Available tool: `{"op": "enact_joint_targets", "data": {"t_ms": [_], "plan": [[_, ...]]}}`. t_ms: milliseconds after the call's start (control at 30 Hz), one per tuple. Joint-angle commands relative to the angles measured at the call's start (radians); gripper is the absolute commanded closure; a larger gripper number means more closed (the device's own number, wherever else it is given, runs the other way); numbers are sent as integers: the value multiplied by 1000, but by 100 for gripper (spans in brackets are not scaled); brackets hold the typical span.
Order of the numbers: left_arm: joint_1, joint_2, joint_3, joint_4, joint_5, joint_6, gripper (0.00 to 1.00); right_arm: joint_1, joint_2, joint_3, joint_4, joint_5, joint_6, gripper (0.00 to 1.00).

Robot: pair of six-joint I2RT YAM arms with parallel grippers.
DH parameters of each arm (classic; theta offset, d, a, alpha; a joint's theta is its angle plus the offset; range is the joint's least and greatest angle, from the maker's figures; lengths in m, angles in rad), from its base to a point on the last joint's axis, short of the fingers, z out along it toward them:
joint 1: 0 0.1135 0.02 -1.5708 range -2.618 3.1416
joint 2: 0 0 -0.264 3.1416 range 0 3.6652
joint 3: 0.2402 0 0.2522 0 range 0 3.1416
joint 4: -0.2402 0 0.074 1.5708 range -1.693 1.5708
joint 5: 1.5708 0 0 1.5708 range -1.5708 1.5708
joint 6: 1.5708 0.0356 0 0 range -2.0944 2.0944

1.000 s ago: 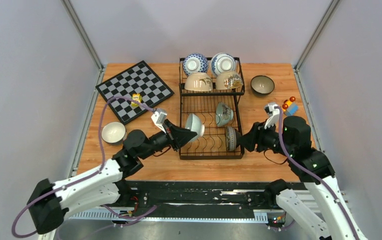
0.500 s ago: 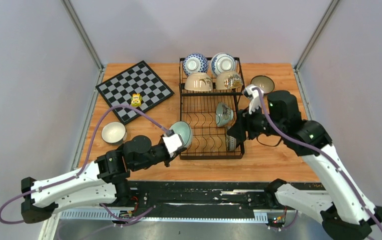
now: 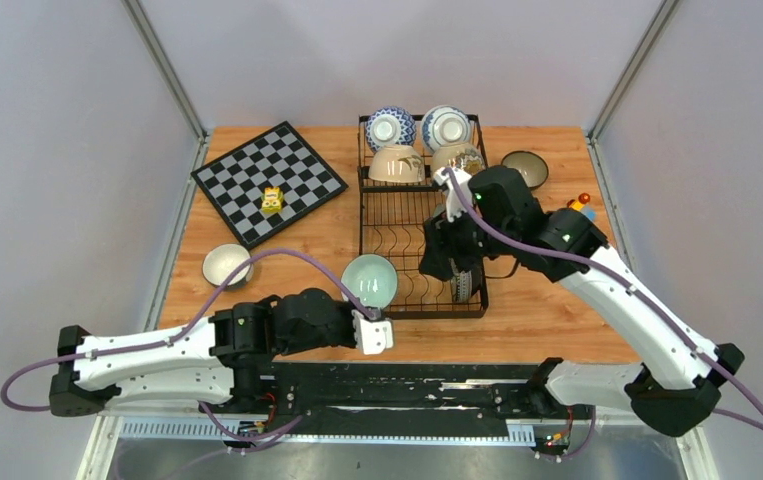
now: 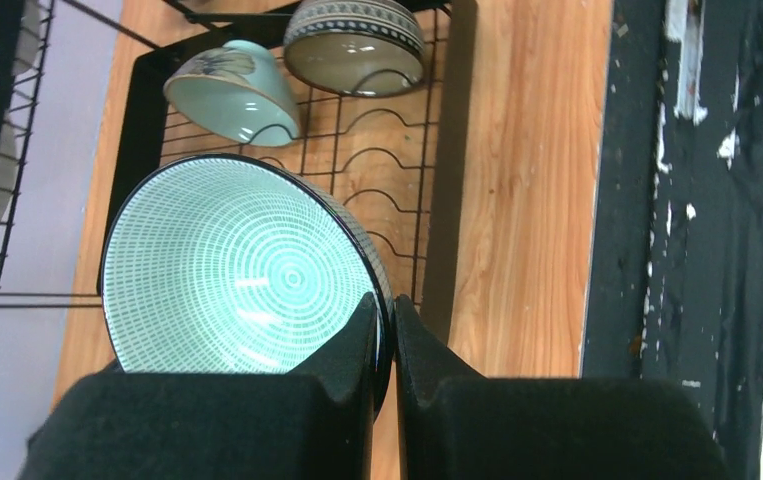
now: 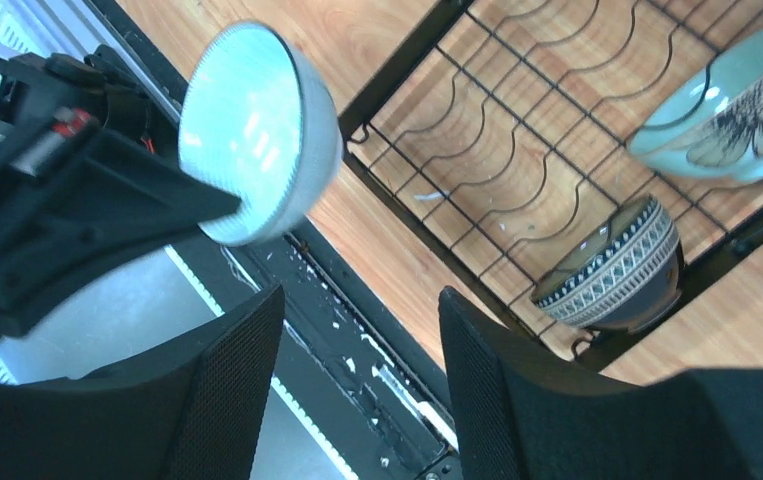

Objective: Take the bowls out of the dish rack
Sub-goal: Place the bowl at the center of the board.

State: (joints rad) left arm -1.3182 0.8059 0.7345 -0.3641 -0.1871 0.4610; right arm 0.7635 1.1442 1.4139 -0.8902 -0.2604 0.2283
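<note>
Nearest you, your left gripper point(image 4: 385, 318) is clamped on the rim of the teal bowl point(image 4: 227, 265), just off the dish rack's point(image 3: 423, 314) front corner; hold it up for your right gripper to take before releasing. Its inside shows fine ringed dashes under a dark rim. Beyond, your right gripper point(image 5: 357, 330) hangs jaws apart, empty, over the lower tray point(image 3: 407, 250), where a dark patterned bowl point(image 5: 612, 265) and a pale flowered bowl point(image 5: 727, 120) stand on edge

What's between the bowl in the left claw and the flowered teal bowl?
Between the held bowl and the flowered bowl, only bare wavy dividers of the dish rack: right wrist view.
</note>
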Motion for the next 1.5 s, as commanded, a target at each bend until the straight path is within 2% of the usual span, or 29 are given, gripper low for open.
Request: {"op": "enact_joint_targets", "data": {"t_ms": [0,133,333,633,800,1100,1200,1267,1433,1467], "plan": [[-56,17,41,-21,-42,120,100,111,92,124,-50,99,4,37],[-91,12,30,-33,-35,152,100,186,198,209,-125,169,-35,35],[-129,-2,14,-56,-26,186,100,235,299,270,-162,203,-63,35],[-146,-12,16,-58,-29,179,100,272,378,286,-198,248,-84,39],[-147,-12,12,-51,-34,165,100,294,401,274,-208,257,-91,48],[-148,-13,-3,-33,-48,135,100,317,427,264,-208,260,-87,71],[-148,-10,-2,-30,-54,115,100,329,440,259,-209,259,-88,85],[-148,-4,4,-30,-70,90,100,338,444,261,-210,259,-86,98],[-148,-1,5,-9,-133,15,100,341,439,260,-210,323,-72,100],[-148,-1,5,-1,-156,-9,91,341,434,260,-210,337,-69,100]]}}
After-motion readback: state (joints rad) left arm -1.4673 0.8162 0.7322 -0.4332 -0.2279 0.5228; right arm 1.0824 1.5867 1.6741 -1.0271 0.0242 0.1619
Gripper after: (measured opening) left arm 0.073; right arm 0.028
